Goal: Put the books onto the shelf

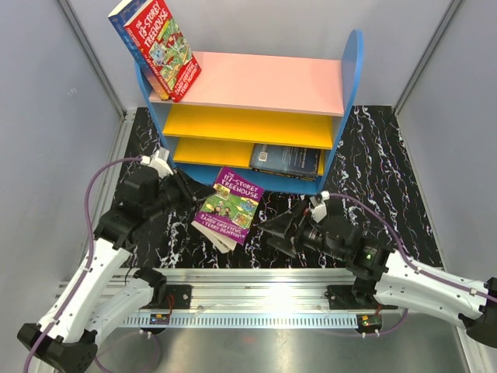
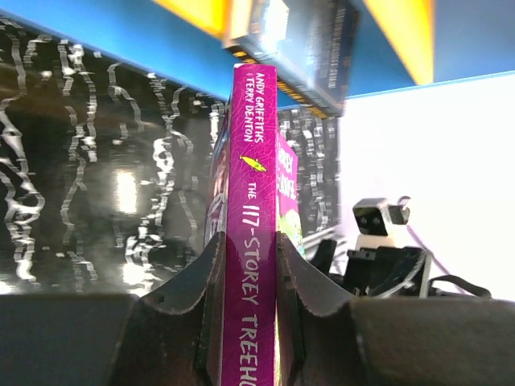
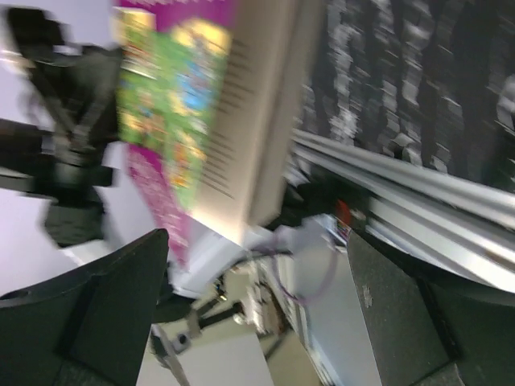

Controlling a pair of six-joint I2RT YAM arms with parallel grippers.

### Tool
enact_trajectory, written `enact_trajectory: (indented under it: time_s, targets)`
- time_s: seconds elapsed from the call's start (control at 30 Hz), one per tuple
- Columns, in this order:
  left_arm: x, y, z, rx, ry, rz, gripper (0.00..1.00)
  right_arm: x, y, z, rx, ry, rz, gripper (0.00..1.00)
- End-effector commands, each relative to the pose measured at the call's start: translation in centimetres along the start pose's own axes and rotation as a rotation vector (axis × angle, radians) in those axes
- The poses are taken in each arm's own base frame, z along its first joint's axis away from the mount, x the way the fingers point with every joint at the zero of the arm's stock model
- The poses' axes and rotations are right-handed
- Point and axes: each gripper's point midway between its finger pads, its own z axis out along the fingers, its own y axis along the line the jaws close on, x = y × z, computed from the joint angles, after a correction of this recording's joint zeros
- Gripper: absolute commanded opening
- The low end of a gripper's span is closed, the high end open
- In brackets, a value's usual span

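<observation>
Across the middle of the top view lies the black, white-veined table [image 1: 380, 171]. At its far edge, in the upper centre of the frame, the shelf [image 1: 264, 81] stands upright, with a pink top board, 2 yellow boards and a blue bottom board.

At the upper left of the frame a red book [image 1: 165, 48] leans tilted on the left end of the pink board. A blue book [image 1: 124, 23] stands just behind it, touching it. A dark book [image 1: 286, 160] lies flat on the right half of the lower yellow board, under the upper yellow board.

In the lower centre of the frame, just in front of the shelf, is the purple book [image 1: 230, 207], cover up and tilted. Whether it touches the table I cannot tell. The left claw [image 1: 186, 193] reaches in from the left and pinches it. In the left wrist view its 2 fingers press on either side of the spine of the book [image 2: 254, 161].

The right claw [image 1: 277, 229] sits just right of the book, apart from it, its fingers spread wide. Its own view is blurred, with the book's cover and page edge [image 3: 173, 104] above the open gap [image 3: 253, 241].
</observation>
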Motion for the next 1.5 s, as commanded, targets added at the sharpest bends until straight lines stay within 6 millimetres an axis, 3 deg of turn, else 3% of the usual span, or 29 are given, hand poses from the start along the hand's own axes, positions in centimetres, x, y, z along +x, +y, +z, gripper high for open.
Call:
enact_trajectory:
  time_s: [0.0, 0.2, 0.57, 0.7, 1.0, 1.17, 1.47]
  targets:
    - [-1.9, -6.2, -2.7, 0.197, -0.051, -0.020, 0.00, -3.8, 10.3, -1.4, -0.399, -0.199, 0.044, 1.00]
    - [-2.1, -7.0, -3.6, 0.186, -0.042, 0.009, 0.00, -2.9, 12.0, 0.3, -0.459, -0.136, 0.068, 1.00]
    - [-3.2, -10.9, -5.1, 0.304, -0.048, -0.059, 0.00, -0.2, 13.0, 7.0, -0.374, 0.009, -0.051, 1.00]
    - [-3.6, -12.3, -6.0, 0.355, -0.054, -0.114, 0.00, -0.4, 12.9, 6.9, -0.388, 0.000, -0.031, 1.00]
    - [-4.6, -14.3, -8.1, 0.442, -0.098, -0.188, 0.00, -1.9, 9.5, 3.8, -0.419, -0.082, 0.072, 0.95]
    - [-5.0, -15.2, -8.0, 0.473, -0.093, -0.213, 0.00, -1.9, 10.7, 3.3, -0.437, -0.084, 0.049, 0.96]
    - [-4.2, -13.9, -7.5, 0.468, -0.081, -0.257, 0.00, -2.4, 13.6, 3.0, -0.516, -0.107, 0.044, 0.96]
